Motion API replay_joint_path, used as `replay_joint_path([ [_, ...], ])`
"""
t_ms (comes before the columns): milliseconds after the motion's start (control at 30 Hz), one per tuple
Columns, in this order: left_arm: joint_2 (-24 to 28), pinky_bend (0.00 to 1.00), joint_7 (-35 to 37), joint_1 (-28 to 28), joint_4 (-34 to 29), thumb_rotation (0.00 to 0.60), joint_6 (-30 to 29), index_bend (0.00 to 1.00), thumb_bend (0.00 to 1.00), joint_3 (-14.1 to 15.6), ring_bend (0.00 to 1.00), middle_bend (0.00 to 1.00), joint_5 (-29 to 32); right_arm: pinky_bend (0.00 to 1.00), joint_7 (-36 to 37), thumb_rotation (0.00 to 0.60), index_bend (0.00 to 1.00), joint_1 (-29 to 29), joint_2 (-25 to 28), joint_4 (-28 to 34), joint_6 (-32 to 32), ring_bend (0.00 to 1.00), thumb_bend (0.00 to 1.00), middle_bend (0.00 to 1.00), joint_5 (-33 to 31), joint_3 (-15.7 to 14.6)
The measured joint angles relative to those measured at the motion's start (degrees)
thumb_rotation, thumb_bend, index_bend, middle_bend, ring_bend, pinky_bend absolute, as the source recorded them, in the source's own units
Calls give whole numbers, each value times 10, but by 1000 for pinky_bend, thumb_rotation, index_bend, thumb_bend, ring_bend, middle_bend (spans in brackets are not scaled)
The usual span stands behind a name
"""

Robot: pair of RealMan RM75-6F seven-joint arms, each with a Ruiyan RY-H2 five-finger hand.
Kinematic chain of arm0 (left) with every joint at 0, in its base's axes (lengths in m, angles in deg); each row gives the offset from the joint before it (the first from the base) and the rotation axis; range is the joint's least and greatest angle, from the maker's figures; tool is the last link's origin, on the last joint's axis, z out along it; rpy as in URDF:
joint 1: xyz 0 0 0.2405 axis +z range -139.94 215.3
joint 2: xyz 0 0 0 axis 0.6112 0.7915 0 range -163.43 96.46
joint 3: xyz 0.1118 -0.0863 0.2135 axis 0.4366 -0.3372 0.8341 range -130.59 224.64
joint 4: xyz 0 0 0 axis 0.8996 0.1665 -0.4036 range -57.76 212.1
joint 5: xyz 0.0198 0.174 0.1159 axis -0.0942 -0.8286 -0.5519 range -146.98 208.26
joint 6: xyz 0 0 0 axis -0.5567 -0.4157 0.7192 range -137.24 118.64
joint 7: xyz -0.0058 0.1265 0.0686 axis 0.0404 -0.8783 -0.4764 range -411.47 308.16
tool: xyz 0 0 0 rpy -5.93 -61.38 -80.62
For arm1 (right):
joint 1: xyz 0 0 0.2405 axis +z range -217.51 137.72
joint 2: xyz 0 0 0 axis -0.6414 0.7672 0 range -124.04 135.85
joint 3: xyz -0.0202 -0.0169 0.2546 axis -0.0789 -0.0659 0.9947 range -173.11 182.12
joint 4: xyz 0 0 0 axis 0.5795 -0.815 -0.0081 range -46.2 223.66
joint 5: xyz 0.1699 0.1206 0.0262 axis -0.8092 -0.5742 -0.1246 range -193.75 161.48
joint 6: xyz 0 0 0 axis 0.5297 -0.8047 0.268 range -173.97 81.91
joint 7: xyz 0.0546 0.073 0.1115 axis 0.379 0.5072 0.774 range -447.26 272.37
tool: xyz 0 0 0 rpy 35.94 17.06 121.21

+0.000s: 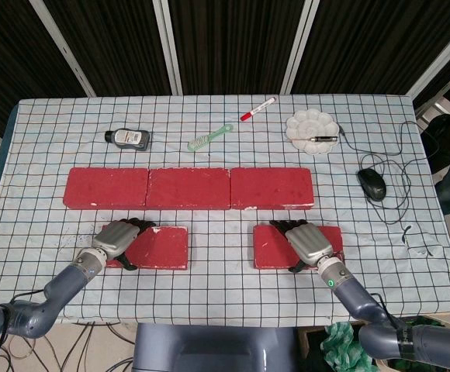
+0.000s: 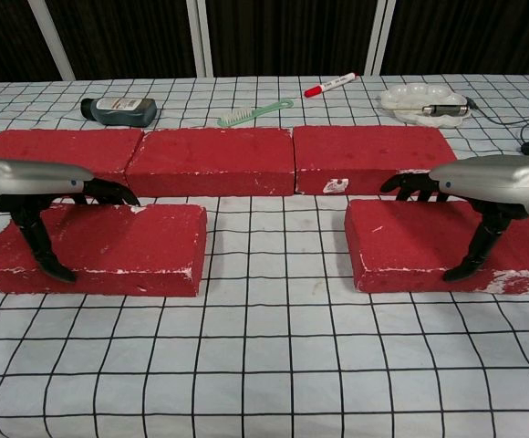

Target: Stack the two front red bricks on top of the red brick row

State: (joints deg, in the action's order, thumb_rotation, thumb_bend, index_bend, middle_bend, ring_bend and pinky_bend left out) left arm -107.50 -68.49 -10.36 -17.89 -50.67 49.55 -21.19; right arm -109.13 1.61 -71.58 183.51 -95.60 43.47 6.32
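Note:
Three red bricks lie end to end as a row point(image 1: 188, 188) point(image 2: 212, 160) across the middle of the table. In front of it lie two separate red bricks flat on the cloth. My left hand point(image 1: 116, 240) point(image 2: 41, 182) spans the left end of the left front brick point(image 1: 161, 248) point(image 2: 119, 246), fingers point(image 2: 109, 192) over its back edge and thumb down its front face. My right hand point(image 1: 309, 242) point(image 2: 492, 178) grips the right front brick point(image 1: 270, 248) point(image 2: 410, 245) the same way, over its right part.
Behind the row lie a dark bottle point(image 1: 128, 139), a green comb point(image 1: 208, 138), a red marker point(image 1: 257, 109) and a white palette point(image 1: 312, 127). A black mouse point(image 1: 372, 184) with a trailing cable sits at the right. The checked cloth point(image 1: 217, 287) covers the table.

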Motion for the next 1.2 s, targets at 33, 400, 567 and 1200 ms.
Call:
replay_joint_path([
  [33, 0, 206, 0, 0, 0, 600, -1, 143, 261, 0, 101, 203, 0, 235, 0, 600, 61, 0, 0, 0, 0, 205, 102, 176, 0, 0],
  [400, 3, 206, -3, 1, -9, 600, -5, 142, 261, 1, 101, 201, 0, 235, 0, 600, 61, -3, -2, 0, -4, 205, 103, 176, 2, 0],
  [567, 2, 206, -4, 2, -11, 600, -8, 142, 261, 0, 101, 201, 3, 235, 5, 600, 61, -6, -7, -4, -7, 204, 103, 176, 3, 1],
  [1200, 17, 205, 13, 7, -18, 600, -13, 141, 261, -11, 101, 199, -2, 235, 12, 600, 51, -10, 11, 8, -18, 204, 102, 176, 11, 10],
])
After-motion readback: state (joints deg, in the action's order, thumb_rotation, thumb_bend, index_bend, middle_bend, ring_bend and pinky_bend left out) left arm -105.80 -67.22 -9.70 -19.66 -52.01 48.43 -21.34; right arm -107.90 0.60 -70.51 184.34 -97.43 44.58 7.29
